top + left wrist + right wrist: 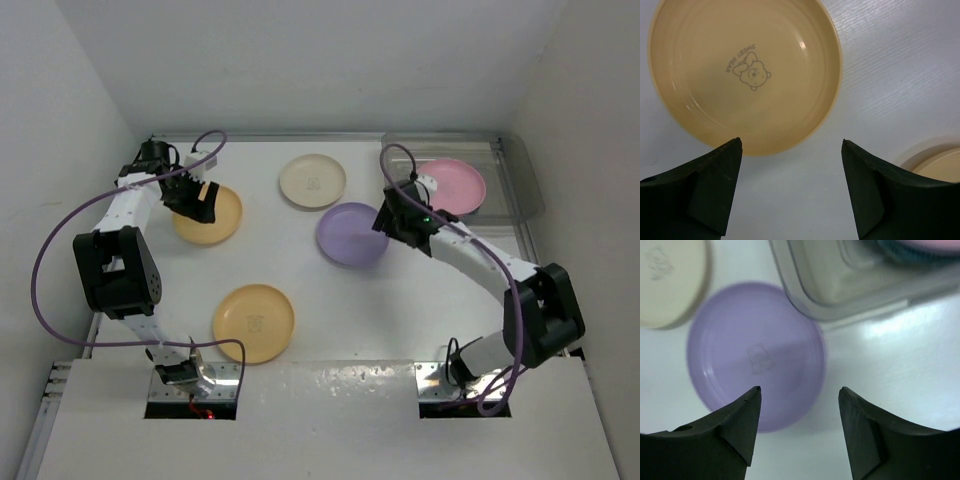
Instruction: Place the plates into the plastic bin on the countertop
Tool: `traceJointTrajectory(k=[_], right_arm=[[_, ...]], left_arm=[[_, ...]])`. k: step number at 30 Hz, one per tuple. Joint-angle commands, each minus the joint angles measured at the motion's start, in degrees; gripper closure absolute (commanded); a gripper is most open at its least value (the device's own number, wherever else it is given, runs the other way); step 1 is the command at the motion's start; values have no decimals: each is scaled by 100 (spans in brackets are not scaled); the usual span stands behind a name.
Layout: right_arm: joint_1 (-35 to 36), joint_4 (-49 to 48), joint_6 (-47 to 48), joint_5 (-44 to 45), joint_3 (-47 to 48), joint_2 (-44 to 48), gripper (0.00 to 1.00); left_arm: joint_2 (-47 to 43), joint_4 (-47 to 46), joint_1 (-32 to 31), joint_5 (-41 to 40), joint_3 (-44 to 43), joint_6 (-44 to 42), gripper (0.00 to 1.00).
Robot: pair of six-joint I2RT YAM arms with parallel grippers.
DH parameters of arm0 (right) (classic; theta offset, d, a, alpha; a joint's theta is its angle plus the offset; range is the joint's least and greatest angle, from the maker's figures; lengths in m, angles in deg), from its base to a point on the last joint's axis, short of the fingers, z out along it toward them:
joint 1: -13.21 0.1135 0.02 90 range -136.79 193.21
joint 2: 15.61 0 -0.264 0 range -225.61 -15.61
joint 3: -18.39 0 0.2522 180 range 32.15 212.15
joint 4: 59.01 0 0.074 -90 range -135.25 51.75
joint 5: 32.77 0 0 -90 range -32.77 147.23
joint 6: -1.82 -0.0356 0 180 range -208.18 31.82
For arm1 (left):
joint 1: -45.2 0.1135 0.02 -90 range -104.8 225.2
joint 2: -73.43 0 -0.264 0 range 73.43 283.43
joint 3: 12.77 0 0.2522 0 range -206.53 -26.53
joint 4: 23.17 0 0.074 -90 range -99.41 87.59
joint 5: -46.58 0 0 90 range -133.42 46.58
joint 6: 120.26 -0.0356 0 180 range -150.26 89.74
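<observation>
Four plates lie on the white countertop (420,300): a yellow-orange plate (208,218) at the left, a cream plate (312,181), a lavender plate (350,236) and a second yellow-orange plate (253,322) nearer the front. A pink plate (455,185) rests in the clear plastic bin (525,185) at the back right, with a teal rim (905,252) showing beneath it. My left gripper (792,145) hovers open at the near rim of the yellow-orange plate (745,75). My right gripper (800,390) is open over the edge of the lavender plate (755,355), beside the bin (850,285).
White walls close in the countertop on the left, back and right. The cream plate (670,282) lies just left of the lavender one. The rim of another plate (940,167) shows at the lower right of the left wrist view.
</observation>
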State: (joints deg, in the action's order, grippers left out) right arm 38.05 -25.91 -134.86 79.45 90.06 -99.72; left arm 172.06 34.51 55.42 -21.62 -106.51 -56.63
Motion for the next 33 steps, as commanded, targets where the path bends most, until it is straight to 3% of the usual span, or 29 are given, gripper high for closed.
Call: traceJointTrajectory(k=[1,6,13,20,23,24,25,29,31,33], right_arm=[[126,-376,-1579,523,-752,-113,38],[197,-440,-1801,177,-527,-728,34],[180,-730,-1897,248,-430,-1369,44],[249,-711,-2144,-7,-649,-1731,70],[319,-738,-2092,2,-842,-1626,88],[328,-729,-2048,106,-947,-1538,98],[415,-703,-1986,142,-957,-1477,100],[600,-641,-779,494,-913,-811,100],[549,-955,-153,328,-939,-572,100],[374,-1255,455,-459,-966,-106,100]], left_arm=[[-265,29,33,105,-8,-122,18],[-265,29,33,105,106,-184,17],[-327,29,33,219,229,-184,17],[-432,29,33,219,229,-184,16],[-432,29,33,219,229,-184,16],[-432,29,33,219,229,-184,16],[-432,29,33,219,229,-184,16],[-432,29,33,219,282,-237,16],[-432,29,33,219,282,-237,16],[-432,29,33,219,282,-237,16]])
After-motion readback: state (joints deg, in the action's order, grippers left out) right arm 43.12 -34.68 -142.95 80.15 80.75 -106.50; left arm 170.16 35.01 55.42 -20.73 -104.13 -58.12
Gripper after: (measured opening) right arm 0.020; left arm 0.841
